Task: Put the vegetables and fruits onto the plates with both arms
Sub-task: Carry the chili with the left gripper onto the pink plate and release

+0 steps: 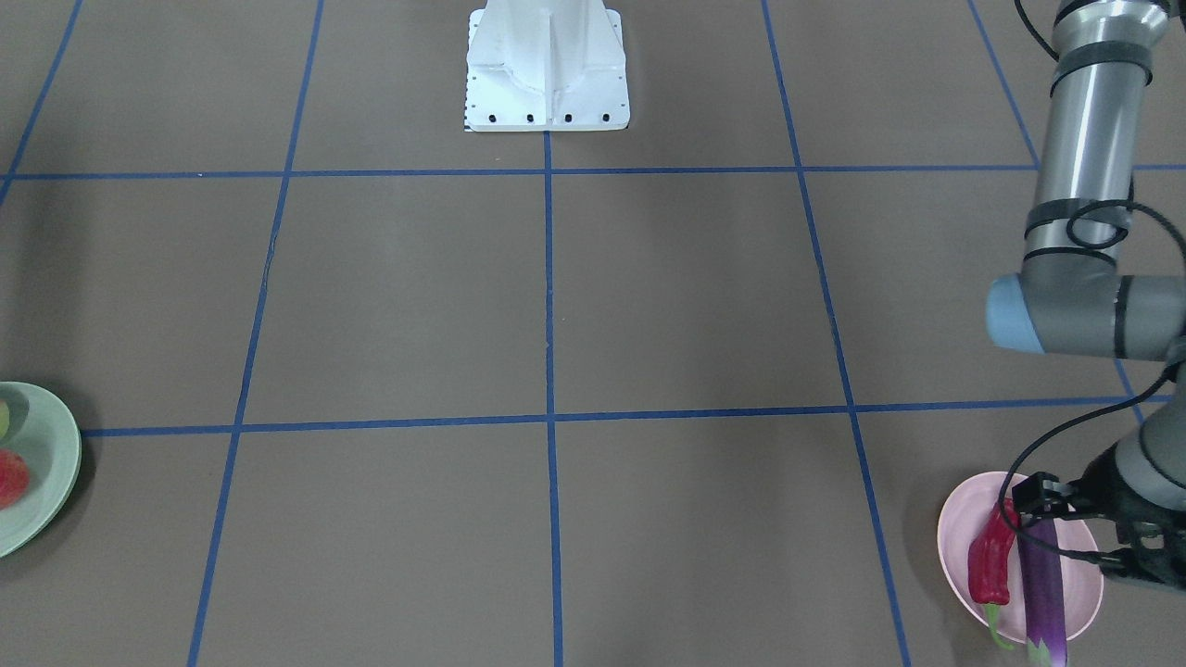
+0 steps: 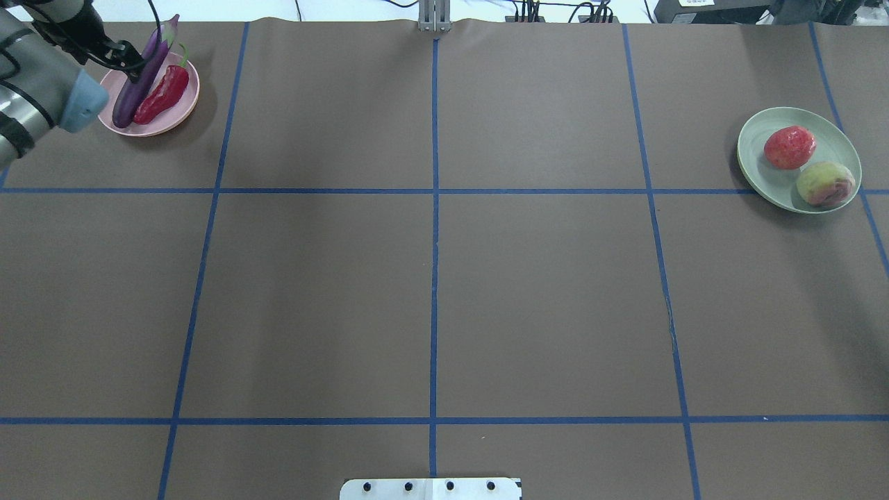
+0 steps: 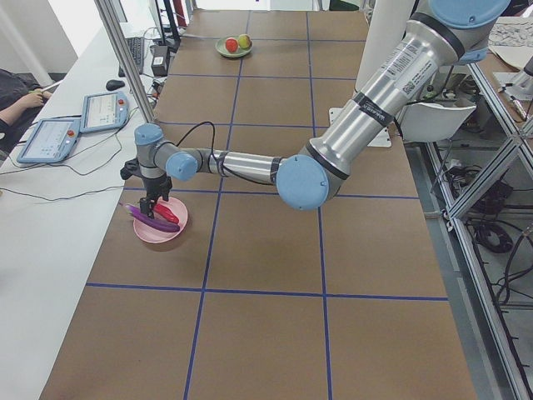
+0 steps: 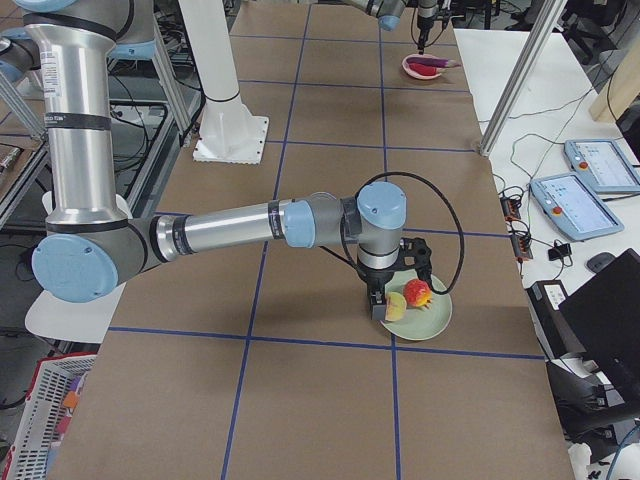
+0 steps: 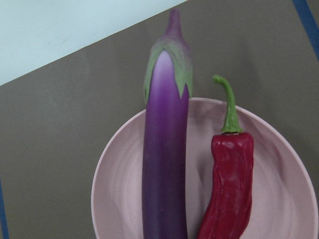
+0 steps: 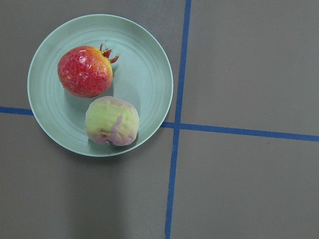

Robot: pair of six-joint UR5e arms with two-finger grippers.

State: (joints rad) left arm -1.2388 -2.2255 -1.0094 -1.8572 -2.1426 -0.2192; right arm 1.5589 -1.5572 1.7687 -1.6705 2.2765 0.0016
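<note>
Eggplant (image 5: pixel 164 164) overhangs the pink plate (image 5: pixel 284 199), chili (image 5: pixel 232 184) beside it; left hand (image 2: pixel 137 64) sits just above that plate (open, holding nothing).

Robotics lab, brown table (image 3: pixel 266 250) gridded with blue tape (image 3: pixel 250 292), teach pendants (image 3: pixel 104 111) on side bench (image 3: pixel 42 250), aluminium posts (image 3: pixel 127 58)
</note>
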